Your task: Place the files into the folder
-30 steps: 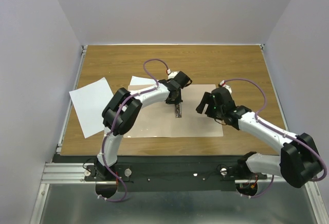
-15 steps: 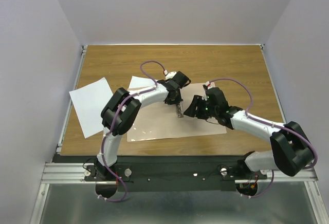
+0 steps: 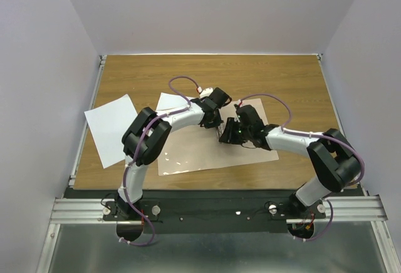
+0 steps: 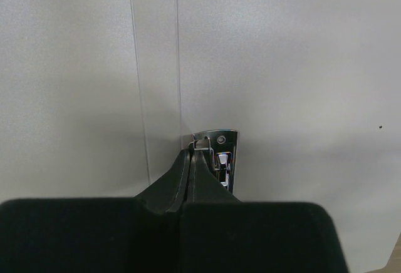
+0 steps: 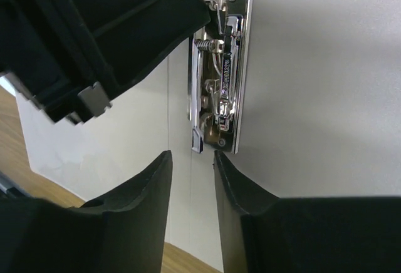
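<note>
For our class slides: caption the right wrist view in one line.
Right gripper, slightly open, hovers by the metal clip; left gripper pinches its top.

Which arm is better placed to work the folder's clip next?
Right, probably. The right gripper is open, with the clip just ahead of its fingertips and roughly in line. The left gripper is shut at the clip's other end.
</note>
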Robot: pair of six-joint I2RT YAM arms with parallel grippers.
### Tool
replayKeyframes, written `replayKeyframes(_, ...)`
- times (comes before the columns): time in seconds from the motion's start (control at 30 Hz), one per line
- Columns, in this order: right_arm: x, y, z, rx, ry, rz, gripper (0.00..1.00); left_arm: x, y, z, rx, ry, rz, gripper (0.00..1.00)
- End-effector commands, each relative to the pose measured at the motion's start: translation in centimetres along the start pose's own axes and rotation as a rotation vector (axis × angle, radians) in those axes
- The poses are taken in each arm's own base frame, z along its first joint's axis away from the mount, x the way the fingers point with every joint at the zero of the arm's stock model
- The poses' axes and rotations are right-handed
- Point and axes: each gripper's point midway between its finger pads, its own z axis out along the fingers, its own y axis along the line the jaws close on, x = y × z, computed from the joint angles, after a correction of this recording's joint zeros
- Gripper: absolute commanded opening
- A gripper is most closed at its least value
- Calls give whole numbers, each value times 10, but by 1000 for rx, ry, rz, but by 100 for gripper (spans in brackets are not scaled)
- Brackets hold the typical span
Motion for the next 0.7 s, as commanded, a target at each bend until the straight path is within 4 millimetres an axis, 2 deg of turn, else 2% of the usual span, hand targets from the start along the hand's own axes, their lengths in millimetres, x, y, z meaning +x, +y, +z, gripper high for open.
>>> replayKeyframes(0.0, -4, -5, 11, 40, -10, -31, 37, 57, 48, 19, -149, 168, 24, 0)
replayKeyframes(0.27, 3, -13, 20, 75, 21, -36, 31, 56, 51, 20, -156, 161, 33, 0)
replayKeyframes(0.47, 4, -14, 23, 83, 28, -39, 29, 56, 51, 21, -156, 158, 40, 0)
replayKeyframes(0.53, 5, -17, 24, 97, 29, -35, 26, 56, 52, 21, -157, 157, 46, 0)
replayKeyframes(0.63, 3, -22, 25, 128, 24, -28, 22, 57, 54, 23, -161, 156, 61, 0)
replayKeyframes(0.67, 10, -30, 23, 165, 49, -24, 21, 56, 54, 24, -159, 156, 63, 0)
